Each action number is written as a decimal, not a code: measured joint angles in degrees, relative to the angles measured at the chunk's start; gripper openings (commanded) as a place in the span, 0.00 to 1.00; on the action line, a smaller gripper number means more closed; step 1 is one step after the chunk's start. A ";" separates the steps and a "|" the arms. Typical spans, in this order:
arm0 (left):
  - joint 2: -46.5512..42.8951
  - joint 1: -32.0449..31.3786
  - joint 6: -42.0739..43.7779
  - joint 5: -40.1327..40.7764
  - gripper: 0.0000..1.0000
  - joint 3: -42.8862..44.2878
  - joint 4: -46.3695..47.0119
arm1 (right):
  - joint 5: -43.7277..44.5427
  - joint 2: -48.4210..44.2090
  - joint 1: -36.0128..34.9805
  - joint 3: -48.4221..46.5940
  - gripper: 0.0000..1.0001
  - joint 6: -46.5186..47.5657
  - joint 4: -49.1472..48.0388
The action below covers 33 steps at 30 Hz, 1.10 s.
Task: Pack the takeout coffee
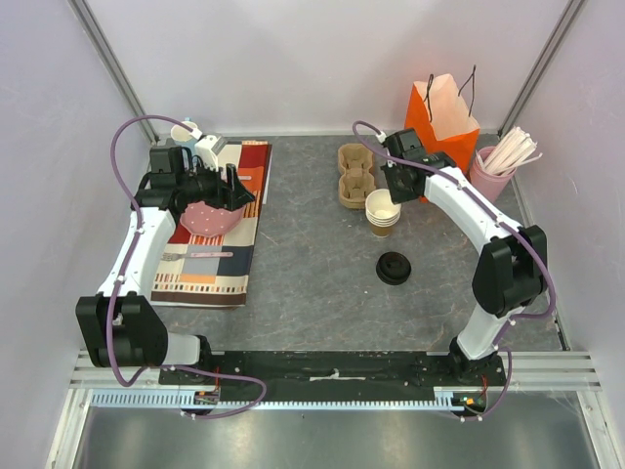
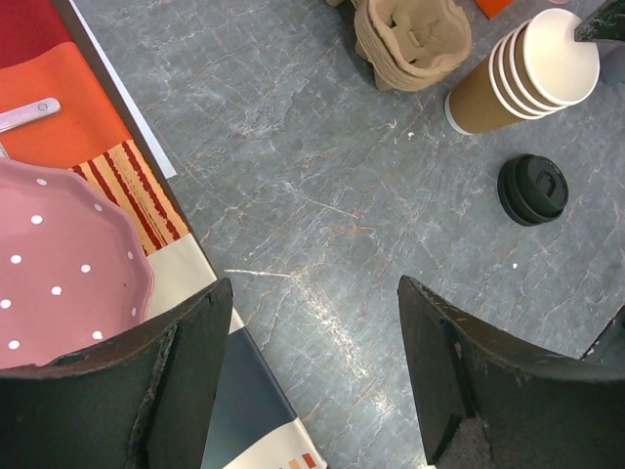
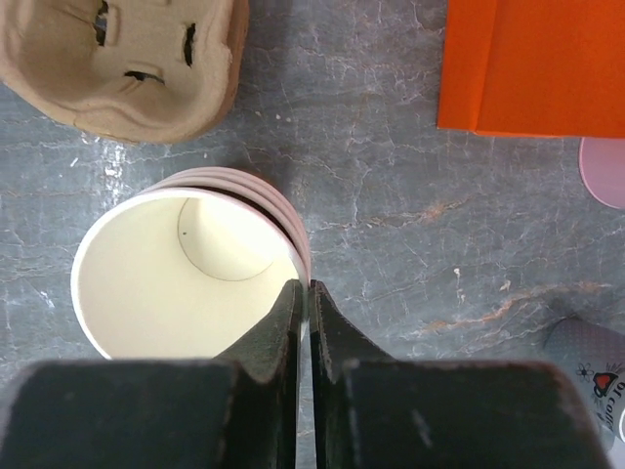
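No lidded cup shows. A stack of nested lidless kraft cups (image 1: 383, 212) stands mid-table, cream inside; it also shows in the right wrist view (image 3: 186, 274) and the left wrist view (image 2: 527, 73). A round black lid (image 1: 394, 268) lies alone on the table in front of the stack, also in the left wrist view (image 2: 532, 189). My right gripper (image 1: 395, 186) (image 3: 310, 285) is shut on the rim of the top cup, one finger inside it and one outside. My left gripper (image 1: 244, 195) (image 2: 314, 283) is open and empty, above the placemat's right edge.
A pulp cup carrier (image 1: 355, 175) sits behind the stack. An orange paper bag (image 1: 441, 112) stands at the back right beside a pink cup of stirrers (image 1: 493, 171). A pink dotted bowl (image 1: 210, 217) rests on a striped placemat (image 1: 210, 269). A light blue mug (image 1: 184, 132) is at the back left.
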<state>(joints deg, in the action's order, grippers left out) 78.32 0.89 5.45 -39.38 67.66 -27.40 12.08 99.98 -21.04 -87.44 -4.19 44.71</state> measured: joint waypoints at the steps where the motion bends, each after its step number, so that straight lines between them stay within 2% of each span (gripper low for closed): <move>1: 0.00 0.00 0.00 -0.22 0.75 0.00 0.00 | 0.00 0.00 -0.13 -0.20 0.05 -0.02 0.00; 4: 0.00 0.00 0.02 -0.50 0.75 0.00 -0.02 | 0.02 -0.02 -0.46 -0.74 0.00 -0.02 0.04; 11: 0.00 0.00 0.17 -1.77 0.75 0.00 -0.02 | -1.49 -0.20 -0.72 -2.43 0.00 0.00 0.87; 17: -0.07 0.00 0.63 -3.13 0.75 0.00 -0.17 | -10.19 -2.25 -0.09 -2.97 0.00 -0.04 1.55; 25: -0.09 0.00 0.92 -4.07 0.75 0.00 -0.28 | -11.19 -2.67 1.40 -4.46 0.00 -0.07 2.56; 33: -0.15 0.00 1.27 -4.33 0.75 0.00 -0.33 | -11.30 -2.75 2.14 -12.90 0.00 0.20 4.79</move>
<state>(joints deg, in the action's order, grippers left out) 78.17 0.89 6.72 -43.70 67.66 -27.73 0.78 97.23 -18.90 -100.33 -3.99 49.50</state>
